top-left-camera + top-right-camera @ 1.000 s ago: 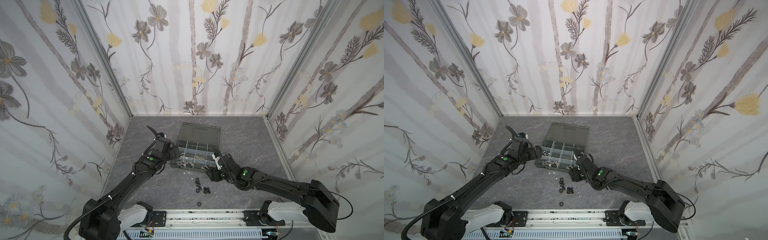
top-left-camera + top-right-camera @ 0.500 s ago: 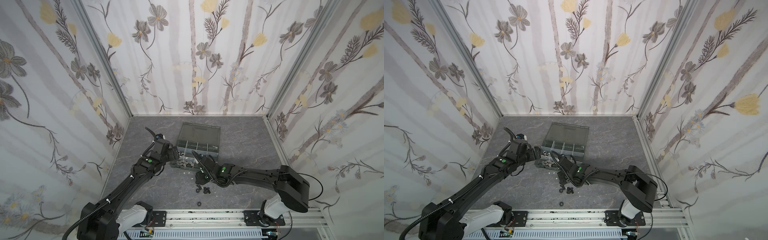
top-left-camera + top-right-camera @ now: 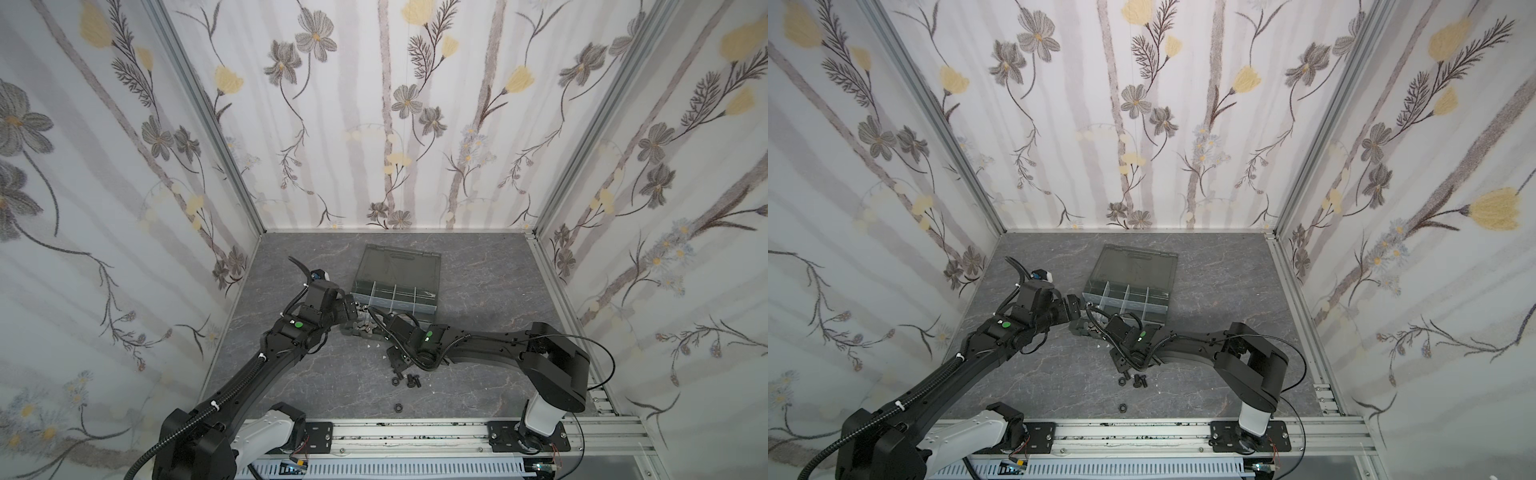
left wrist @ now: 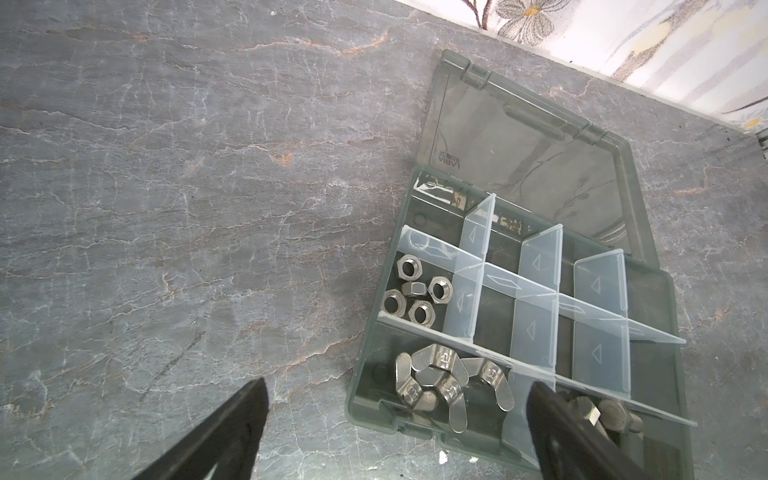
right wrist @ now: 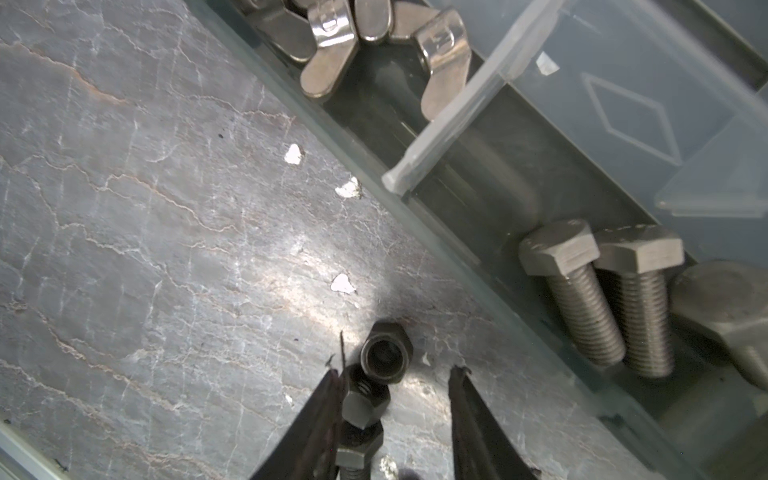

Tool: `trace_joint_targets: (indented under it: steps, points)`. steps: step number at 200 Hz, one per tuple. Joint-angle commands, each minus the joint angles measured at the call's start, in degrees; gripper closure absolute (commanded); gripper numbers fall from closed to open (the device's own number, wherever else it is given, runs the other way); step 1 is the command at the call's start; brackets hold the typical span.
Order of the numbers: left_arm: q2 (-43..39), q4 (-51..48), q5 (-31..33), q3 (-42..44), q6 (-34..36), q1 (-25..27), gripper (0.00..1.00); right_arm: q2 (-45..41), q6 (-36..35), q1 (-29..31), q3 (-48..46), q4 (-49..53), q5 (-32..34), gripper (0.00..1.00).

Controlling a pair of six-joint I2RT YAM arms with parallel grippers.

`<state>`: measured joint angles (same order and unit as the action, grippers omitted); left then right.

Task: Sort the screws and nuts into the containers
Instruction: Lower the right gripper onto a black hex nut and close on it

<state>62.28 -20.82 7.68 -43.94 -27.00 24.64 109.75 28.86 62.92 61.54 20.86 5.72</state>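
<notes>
A: Which way does the black nut (image 5: 386, 353) lie from the right gripper (image 5: 398, 372)?

B: Dead ahead of its tips. It sits flat on the bench (image 5: 124, 216), hole up, just outside the organiser box (image 4: 534, 328), by the wall opposite its hinge. Two more black hex pieces (image 5: 365, 401) line up behind it, away from the box; nut or screw, I cannot tell. That row's long axis runs along the fingers, not across.

A: Jaws?

B: Partly apart, clamped on nothing. One finger (image 5: 316, 424) touches the row, the other stands clear. I judge a squeeze needs centring on one piece first.

A: The left gripper (image 4: 398, 384)?

B: Spread wide, empty, above the box's corner cell of wing nuts (image 4: 440, 374). The right arm is nearer the loose pieces.

A: What does each view add?

B: In a top view the nut hides under the gripper, yet loose black pieces (image 3: 409, 380) and a lone black ring (image 3: 399, 407) show farther out from the box. The right wrist view alone shows the finger gap, plus silver screws (image 5: 598, 299) in the cell beside the wing nuts. Only the left wrist view shows silver hex nuts (image 4: 415, 295), one cell toward the hinge.
</notes>
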Motion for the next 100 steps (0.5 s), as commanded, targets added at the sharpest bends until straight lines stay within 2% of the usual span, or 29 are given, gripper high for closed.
trace_joint_targets:
  steps: [1, 100]
  points:
    - [-0.23, 1.13, 0.32, 0.33, -0.59, -0.03, 0.00, 1.47, -0.47, 0.09, 1.19, -0.11, -0.34, 0.58]
    - [-0.85, 1.39, 0.67, 1.58, -0.94, -0.12, 0.00, 5.94, -1.22, 0.30, 4.10, 1.56, -0.58, 0.67]
